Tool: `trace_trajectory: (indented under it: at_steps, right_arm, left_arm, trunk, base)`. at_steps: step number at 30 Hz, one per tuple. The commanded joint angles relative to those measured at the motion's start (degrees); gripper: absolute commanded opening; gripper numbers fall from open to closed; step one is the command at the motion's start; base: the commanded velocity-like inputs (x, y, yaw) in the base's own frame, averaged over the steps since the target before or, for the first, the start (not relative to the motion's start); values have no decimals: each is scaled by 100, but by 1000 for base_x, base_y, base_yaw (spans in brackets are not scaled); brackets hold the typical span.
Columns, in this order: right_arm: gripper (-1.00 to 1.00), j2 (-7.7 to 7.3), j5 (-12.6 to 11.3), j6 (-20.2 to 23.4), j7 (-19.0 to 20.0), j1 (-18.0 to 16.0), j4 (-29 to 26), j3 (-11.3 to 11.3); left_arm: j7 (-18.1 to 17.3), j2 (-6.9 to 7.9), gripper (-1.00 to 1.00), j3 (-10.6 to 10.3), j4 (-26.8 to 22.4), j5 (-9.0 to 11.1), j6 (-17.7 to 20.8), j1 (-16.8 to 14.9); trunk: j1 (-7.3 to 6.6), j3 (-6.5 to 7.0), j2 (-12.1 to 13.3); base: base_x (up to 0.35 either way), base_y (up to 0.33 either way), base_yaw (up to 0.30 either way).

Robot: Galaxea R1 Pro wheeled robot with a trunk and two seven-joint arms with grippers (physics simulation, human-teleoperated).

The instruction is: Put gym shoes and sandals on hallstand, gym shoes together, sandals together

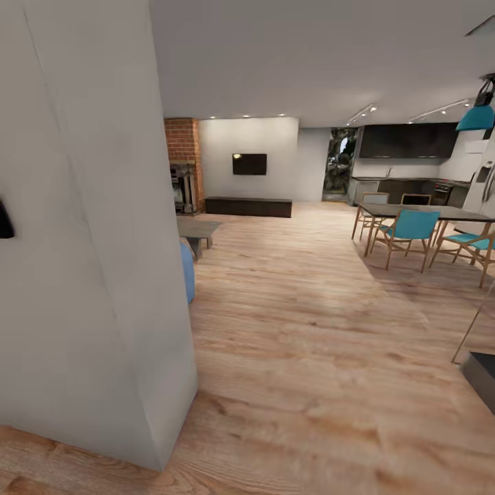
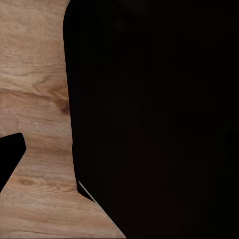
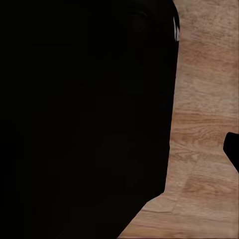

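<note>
Home: fireplace (image 1: 184,185), dining table (image 1: 426,212).

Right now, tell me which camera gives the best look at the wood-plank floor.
The head view: the corridor floor stretches from the grey wall out to the dining table and blue chairs. The left wrist view and the right wrist view each catch just a strip of planks beside a large black shape.

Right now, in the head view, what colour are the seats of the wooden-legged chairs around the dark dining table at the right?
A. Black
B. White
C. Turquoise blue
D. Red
C: the wooden-legged chairs beside the dark dining table, standing on the light brown wood-plank floor, have turquoise blue seats and backs.
</note>
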Motion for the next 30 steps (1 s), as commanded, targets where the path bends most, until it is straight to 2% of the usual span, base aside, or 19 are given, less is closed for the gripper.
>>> trace_trajectory:
  at_steps: [1,5,7,12,16,19,25,30]
  right_arm:
    - [100,-33,-8,-33,-33,-34,-33,-33]
    - [100,40,-2,-162,-42,-109,-164,-75]
    - [100,106,7,-175,24,-106,-229,-22]
    - [100,266,15,-14,54,-113,-286,-17]
    - [100,287,18,50,59,-114,-267,-12]
    - [100,260,24,34,61,-115,-365,-7]
    - [100,66,33,-159,40,-115,-559,-8]
    - [100,-95,23,-320,36,-115,-721,-26]
  left_arm:
    - [-22,33,100,33,-33,33,-33,-34]
    - [-2,65,100,76,-163,136,-162,-106]
    - [32,9,100,19,-161,70,-160,-41]
    - [55,28,100,11,3,-15,1,49]
    - [59,66,100,10,67,-16,41,37]
    - [61,158,100,9,-31,-17,-30,12]
    - [61,351,100,9,-225,-11,-224,-24]
    - [61,424,100,9,-388,-9,-385,-142]
  trunk:
    - [0,-3,-2]
    - [0,-3,-2]
    - [0,-3,-2]
    - [0,-3,-2]
    - [0,-3,-2]
    - [0,-3,-2]
    - [0,-3,-2]
    - [0,-3,-2]
  base:
    - [0,0,0]
    - [0,0,0]
    - [0,0,0]
    - [0,0,0]
    - [0,0,0]
    - [0,0,0]
    - [0,0,0]
    - [0,0,0]
